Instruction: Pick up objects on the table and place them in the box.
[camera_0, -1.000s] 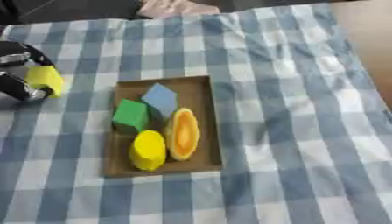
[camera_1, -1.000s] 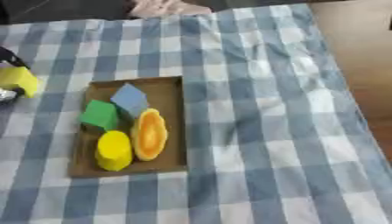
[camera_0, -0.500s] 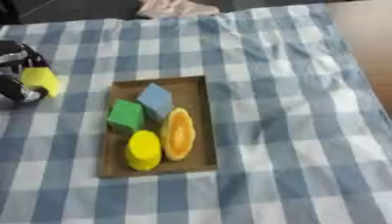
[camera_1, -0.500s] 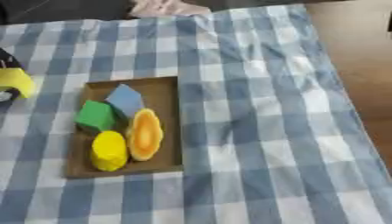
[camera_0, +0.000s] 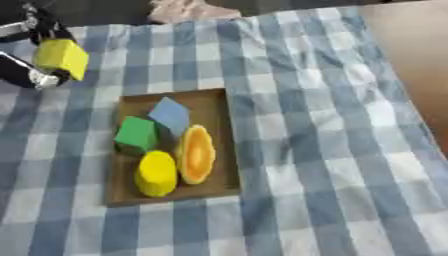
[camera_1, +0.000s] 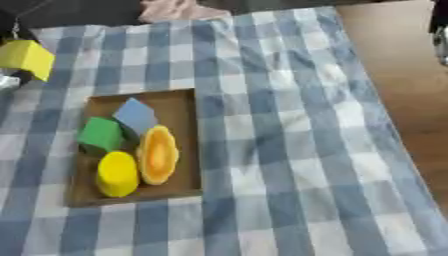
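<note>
Left hand (camera_0: 33, 55) at far left, above the checked tablecloth (camera_0: 306, 125), fingers curled round a yellow block (camera_0: 61, 58), held off the table, left of and beyond the box (camera_0: 223, 150). Box holds blue block (camera_0: 171, 115), green cube (camera_0: 136, 134), yellow cylinder (camera_0: 157, 173) and orange piece (camera_0: 197, 154). Right hand partly visible at the top right edge.

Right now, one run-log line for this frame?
left hand: shut on yellow block, up left of box | box: blue block, green block, yellow cylinder, orange piece | right hand: partly in view at top right edge
</note>
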